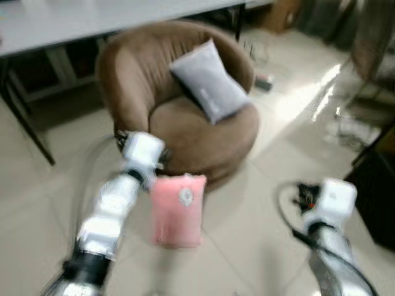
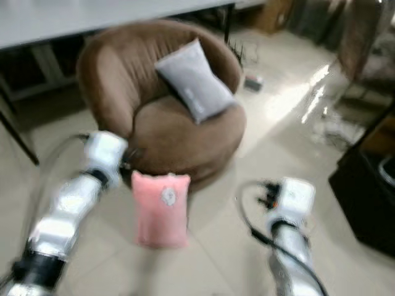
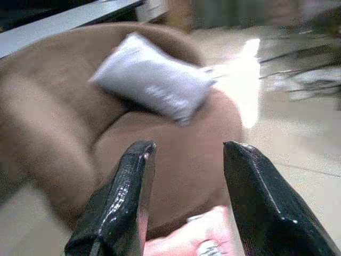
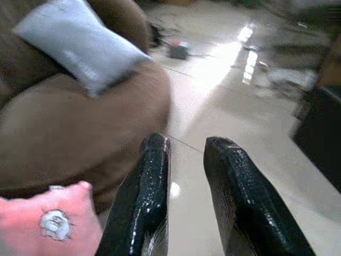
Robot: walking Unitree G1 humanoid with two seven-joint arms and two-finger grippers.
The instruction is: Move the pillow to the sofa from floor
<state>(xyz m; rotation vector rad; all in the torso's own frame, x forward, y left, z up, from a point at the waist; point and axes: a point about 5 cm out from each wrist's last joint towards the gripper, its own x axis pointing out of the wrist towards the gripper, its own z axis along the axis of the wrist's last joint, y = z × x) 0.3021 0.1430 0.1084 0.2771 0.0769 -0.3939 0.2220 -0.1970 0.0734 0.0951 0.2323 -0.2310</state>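
Pale tiled floor [image 1: 259, 246] carrying one round brown sofa [image 1: 185, 129] and one pink pillow [image 1: 178, 209].

The pink pillow stands upright on the floor, against the sofa's front base. A grey pillow [image 1: 210, 80] lies tilted on the sofa seat, leaning on the backrest. A small object [image 1: 264, 82] sits on the floor beyond the sofa; identity unclear. Glare marks the tiles at right.

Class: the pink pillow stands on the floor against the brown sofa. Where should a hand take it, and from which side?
Probably the top edge of the pink pillow, approached from above. It stands upright, leaning on the brown sofa, so that soft edge is free to pinch. The left hand is nearest, open.
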